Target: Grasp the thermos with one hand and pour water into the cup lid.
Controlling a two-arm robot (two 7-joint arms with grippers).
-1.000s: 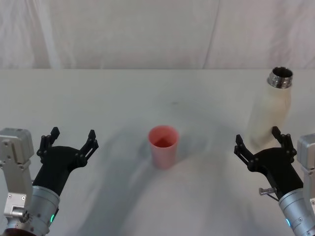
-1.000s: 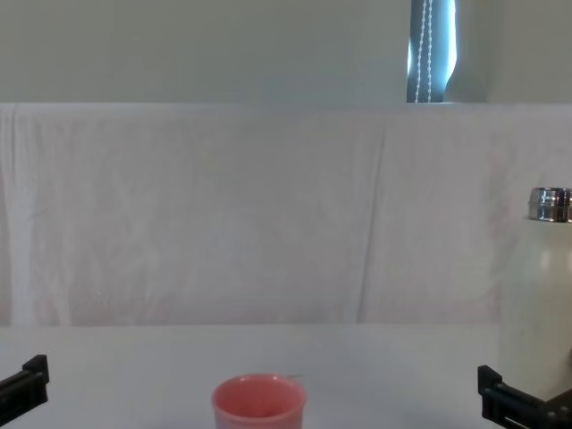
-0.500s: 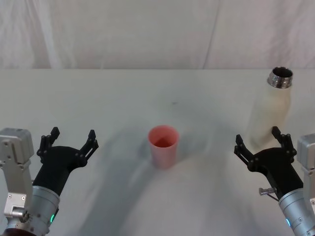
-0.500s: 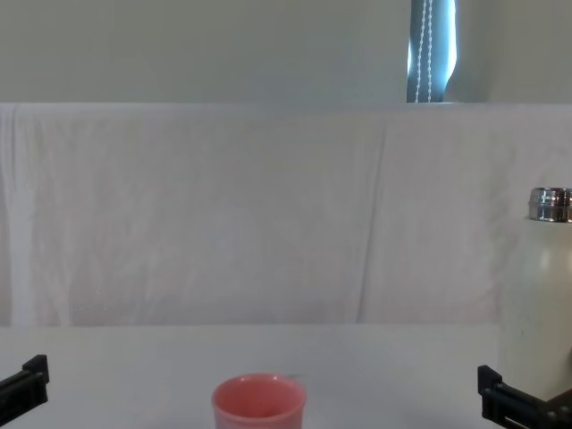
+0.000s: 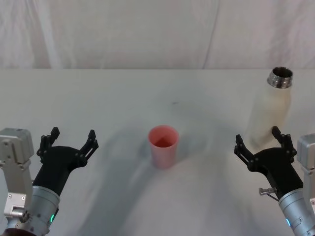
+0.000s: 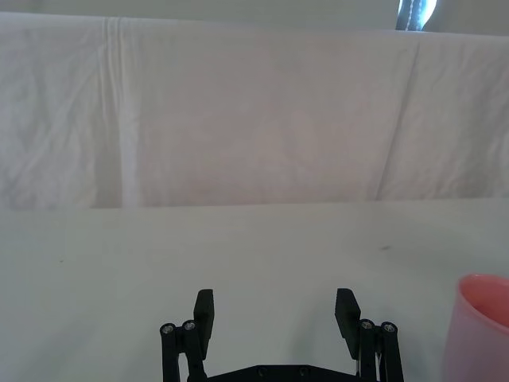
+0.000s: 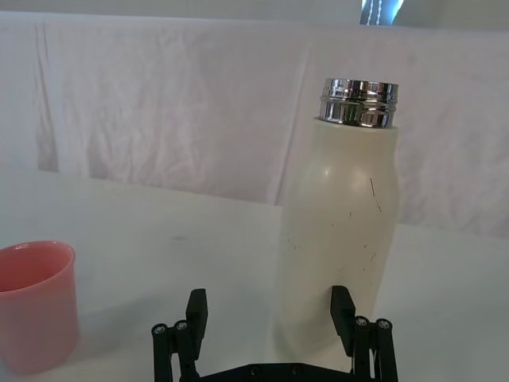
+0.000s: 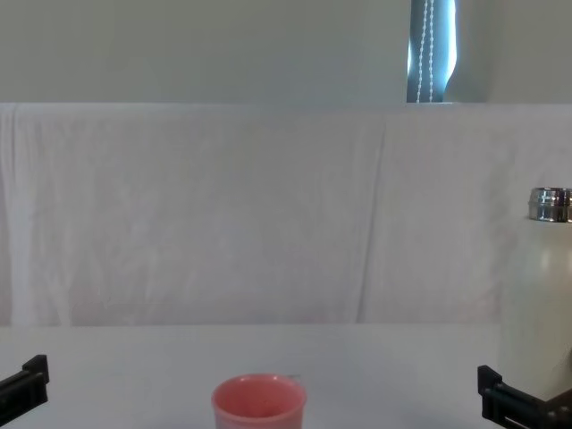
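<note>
approach step: right gripper (image 5: pixel 259 141) spread wide, empty, just short of upright thermos (image 5: pixel 269 110); left gripper (image 5: pixel 69 140) open, idle. next: advance, clamp body, pour into cup lid (image 5: pixel 163 146).

head above, chest low, shared cup lid (image 5: pixel 163 146)

The thermos (image 5: pixel 270 115) stands upright on the desk (image 5: pixel 128 93), just ahead of the right gripper (image 5: pixel 260 139) and in line with the gap between its spread fingers. The cup lid (image 5: pixel 163 146) stands upright well to that gripper's left, between it and the left gripper (image 5: pixel 69 140), slightly nearer the left one. Behind everything hangs a cloth backdrop (image 5: pixel 147 32).
</note>
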